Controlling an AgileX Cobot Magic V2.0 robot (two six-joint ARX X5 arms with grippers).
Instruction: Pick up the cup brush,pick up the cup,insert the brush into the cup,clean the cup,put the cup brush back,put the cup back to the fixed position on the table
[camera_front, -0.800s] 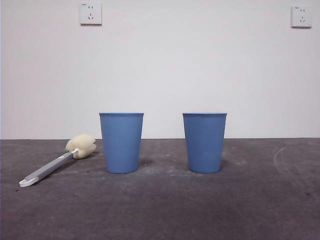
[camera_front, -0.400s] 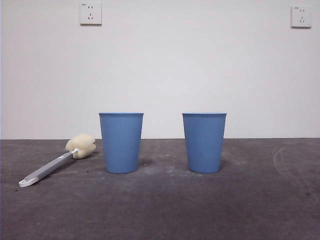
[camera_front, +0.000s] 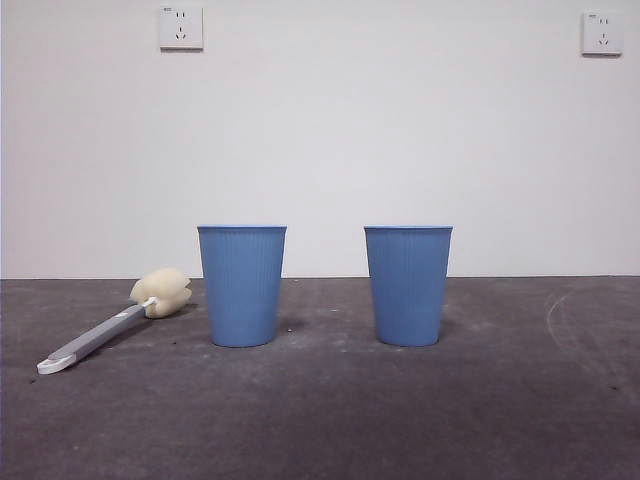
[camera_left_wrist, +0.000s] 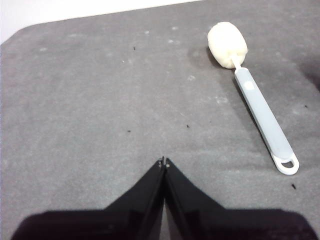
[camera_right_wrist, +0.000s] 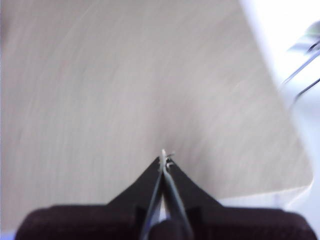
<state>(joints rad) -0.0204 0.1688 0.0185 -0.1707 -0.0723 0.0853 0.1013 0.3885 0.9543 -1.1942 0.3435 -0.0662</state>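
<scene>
Nothing I see has moved since a second ago. Brush (camera_front: 110, 328) lies left of two cups (camera_front: 241, 285) on the surface (camera_front: 400, 420). Left gripper (camera_left_wrist: 164, 161) and right gripper (camera_right_wrist: 164, 159) both have fingers together, empty.

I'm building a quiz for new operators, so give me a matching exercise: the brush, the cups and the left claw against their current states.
Things:
1. cup brush
2. two blue cups
3. left claw

States:
A. upright on the table, apart from each other
B. shut, holding nothing, above the table
C. lying flat, sponge head towards the wall

Pairs: 1-C, 2-A, 3-B
</scene>
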